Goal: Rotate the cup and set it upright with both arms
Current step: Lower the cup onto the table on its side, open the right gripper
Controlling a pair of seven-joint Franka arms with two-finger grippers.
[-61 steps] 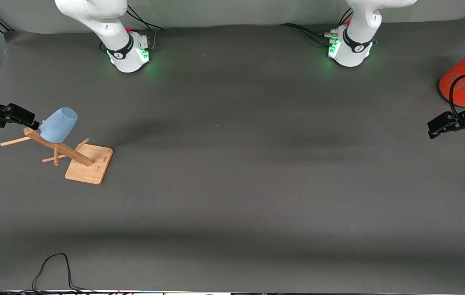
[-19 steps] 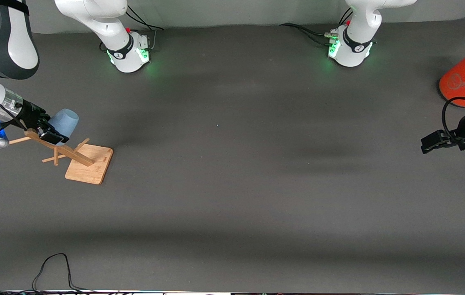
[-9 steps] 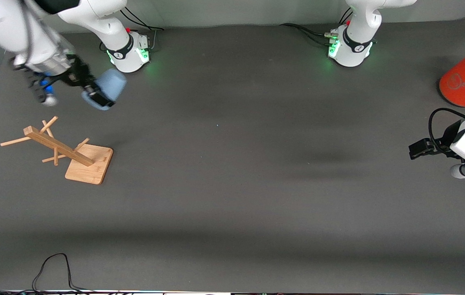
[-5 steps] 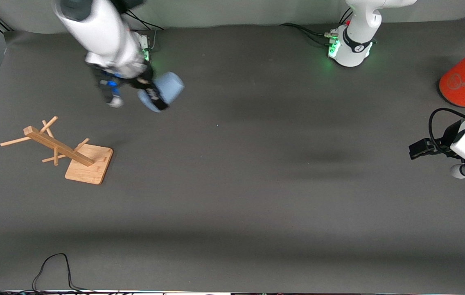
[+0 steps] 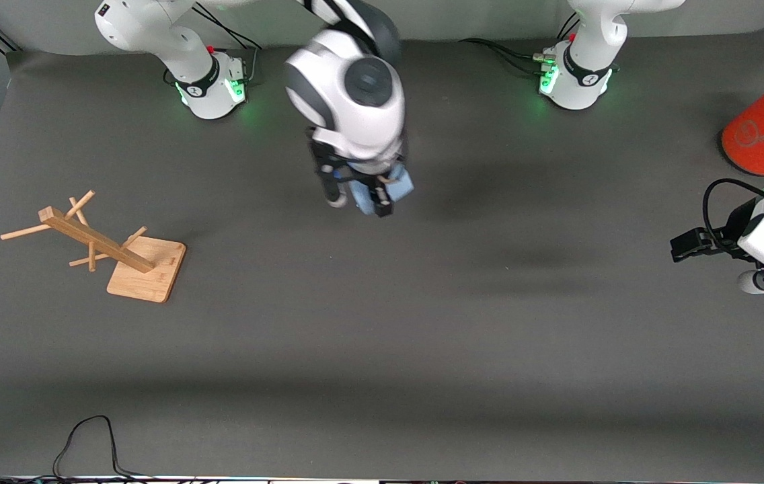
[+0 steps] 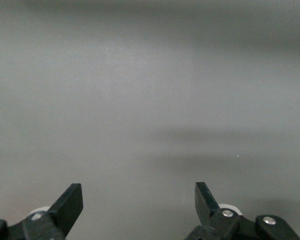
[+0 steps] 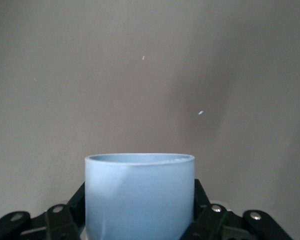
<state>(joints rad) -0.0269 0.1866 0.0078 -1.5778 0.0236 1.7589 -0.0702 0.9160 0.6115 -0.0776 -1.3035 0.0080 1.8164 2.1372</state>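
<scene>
The light-blue cup (image 5: 402,185) hangs in the air over the middle of the table, toward the robots' bases, clamped in my right gripper (image 5: 379,196). In the right wrist view the cup (image 7: 140,192) fills the gap of the right gripper (image 7: 140,202), with a black finger (image 7: 200,197) pressed on each side. The right arm's wrist covers much of the cup from above. My left gripper (image 5: 683,245) waits over the left arm's end of the table. It stands open in the left wrist view (image 6: 138,200), with only bare mat between its fingers.
A wooden rack (image 5: 103,247) on a square base stands at the right arm's end of the table. A large orange-red cylinder (image 5: 755,141) stands at the left arm's end, close to the left arm. A black cable (image 5: 86,437) loops at the table's front edge.
The right arm has swung the cup from near its own base across to over the table's middle. The left arm has hardly moved.
</scene>
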